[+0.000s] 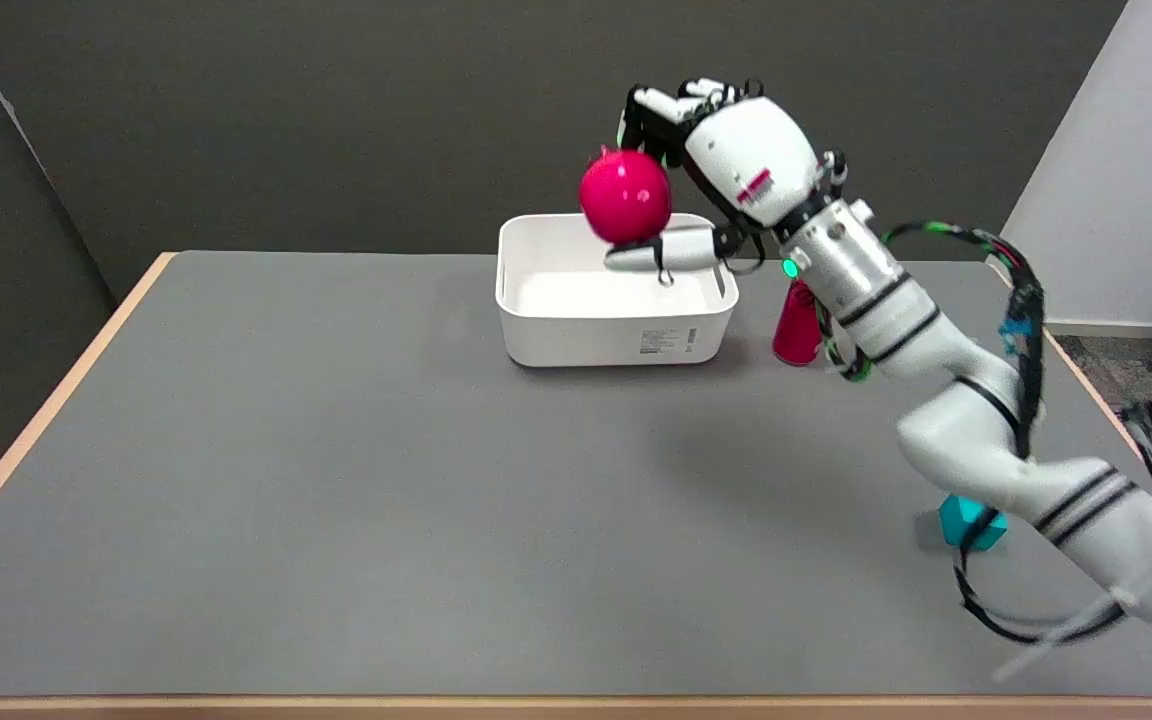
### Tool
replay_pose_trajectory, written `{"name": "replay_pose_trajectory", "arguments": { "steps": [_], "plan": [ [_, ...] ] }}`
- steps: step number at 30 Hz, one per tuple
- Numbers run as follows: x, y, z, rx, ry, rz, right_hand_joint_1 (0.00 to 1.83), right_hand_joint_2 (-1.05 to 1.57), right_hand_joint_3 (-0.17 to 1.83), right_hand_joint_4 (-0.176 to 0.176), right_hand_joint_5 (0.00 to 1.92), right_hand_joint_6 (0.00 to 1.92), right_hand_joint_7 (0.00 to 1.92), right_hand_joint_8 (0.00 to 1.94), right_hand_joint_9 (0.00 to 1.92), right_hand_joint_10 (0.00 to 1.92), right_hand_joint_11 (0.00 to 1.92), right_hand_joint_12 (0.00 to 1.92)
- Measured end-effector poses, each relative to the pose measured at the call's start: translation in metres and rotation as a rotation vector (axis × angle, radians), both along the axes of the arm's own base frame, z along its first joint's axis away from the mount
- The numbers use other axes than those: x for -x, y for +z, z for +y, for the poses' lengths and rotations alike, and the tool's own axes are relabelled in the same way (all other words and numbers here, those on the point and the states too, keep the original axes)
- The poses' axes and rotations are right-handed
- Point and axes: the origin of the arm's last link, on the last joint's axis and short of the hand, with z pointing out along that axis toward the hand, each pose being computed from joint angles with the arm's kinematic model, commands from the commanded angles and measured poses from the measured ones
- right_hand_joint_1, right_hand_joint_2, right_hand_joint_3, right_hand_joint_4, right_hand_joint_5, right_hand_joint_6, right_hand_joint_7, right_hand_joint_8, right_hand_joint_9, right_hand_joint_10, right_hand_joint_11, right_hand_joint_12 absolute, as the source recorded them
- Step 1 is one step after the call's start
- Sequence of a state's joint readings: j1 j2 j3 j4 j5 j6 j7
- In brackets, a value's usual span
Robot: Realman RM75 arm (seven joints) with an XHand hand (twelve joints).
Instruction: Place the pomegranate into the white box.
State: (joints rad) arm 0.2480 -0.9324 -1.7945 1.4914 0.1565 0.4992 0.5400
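No text can be read. A small printed label sits on the near wall of the white box, toward its right end; its print is too small to make out. On the back of the right hand, up and to the right of the box, is a small red marking, likewise too blurred to read.

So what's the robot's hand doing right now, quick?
Right hand: holding the pomegranate in the air over the white box.
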Motion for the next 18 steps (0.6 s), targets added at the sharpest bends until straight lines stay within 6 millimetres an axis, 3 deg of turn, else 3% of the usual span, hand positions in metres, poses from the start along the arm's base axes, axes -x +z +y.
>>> {"name": "replay_pose_trajectory", "arguments": {
  "steps": [7, 18],
  "plan": [
    [-0.002, 0.01, -0.041, 0.057, -0.013, 0.004, 1.16, 1.1, 0.31, -0.055, 0.63, 1.61, 0.86, 1.24, 0.77, 1.29, 0.53, 1.58],
    [0.015, 0.024, -0.092, 0.131, -0.114, -0.013, 1.16, 1.1, 0.31, -0.056, 0.63, 1.61, 0.86, 1.24, 0.77, 1.29, 0.52, 1.57]
  ]
}}
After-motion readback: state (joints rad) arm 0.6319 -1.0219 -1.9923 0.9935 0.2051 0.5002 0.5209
